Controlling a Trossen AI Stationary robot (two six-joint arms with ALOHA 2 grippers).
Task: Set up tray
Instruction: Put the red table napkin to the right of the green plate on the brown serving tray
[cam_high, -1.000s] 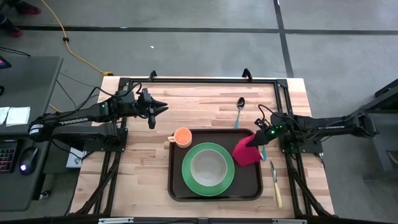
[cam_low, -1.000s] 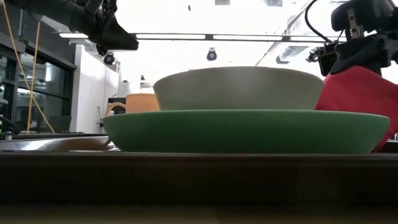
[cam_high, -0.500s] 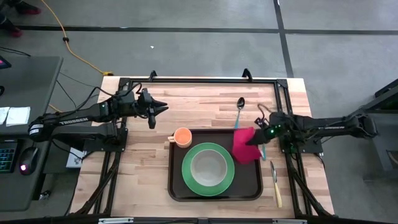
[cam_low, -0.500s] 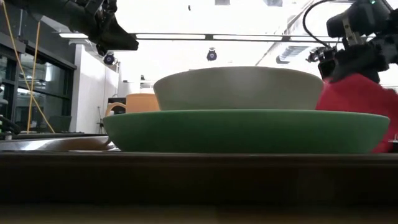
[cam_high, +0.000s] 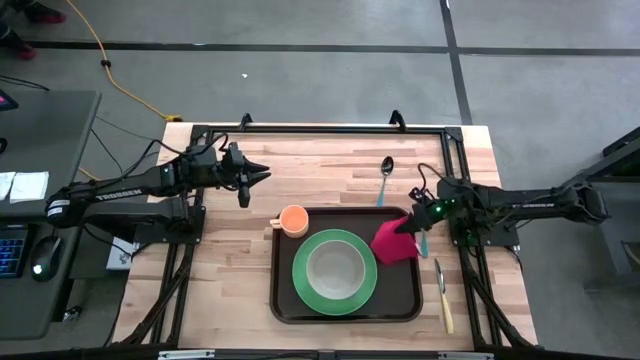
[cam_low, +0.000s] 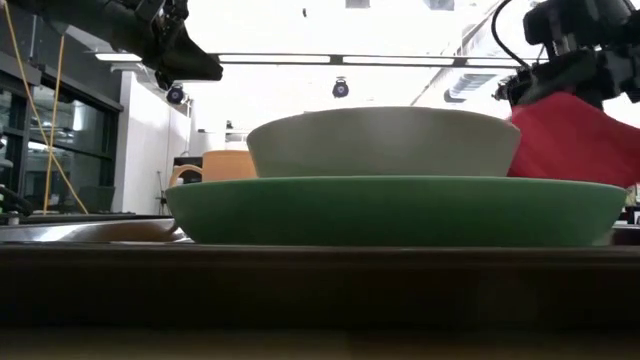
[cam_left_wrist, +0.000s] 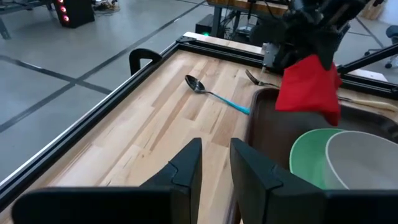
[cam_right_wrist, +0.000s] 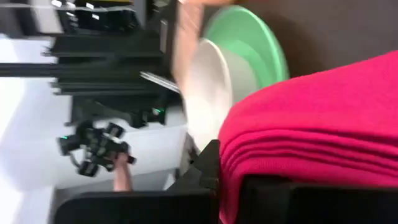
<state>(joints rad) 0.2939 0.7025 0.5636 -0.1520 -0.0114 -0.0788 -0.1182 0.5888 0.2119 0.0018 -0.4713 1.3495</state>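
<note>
Folded red cloth napkin (cam_high: 392, 243) was held clamped in right gripper (cam_high: 412, 224), hanging over right end of dark brown rectangular plastic tray (cam_high: 285, 300), directly below. Left gripper (cam_high: 262, 174), part-open, empty, was parked well apart. Green round plate (cam_high: 304, 285), white bowl (cam_high: 334, 269), orange cup (cam_high: 293, 218) judged placed; napkin, blue-handled spoon (cam_high: 384, 178), knife (cam_high: 442, 296) left.

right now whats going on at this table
The robot is setting up a meal tray. The right gripper is shut on a folded red napkin and holds it over the right end of the dark brown tray, beside the green plate with the white bowl on it. An orange cup sits in the tray's far left corner. A spoon and a knife lie on the table outside the tray. The left gripper waits above the table's left side, holding nothing.
</note>
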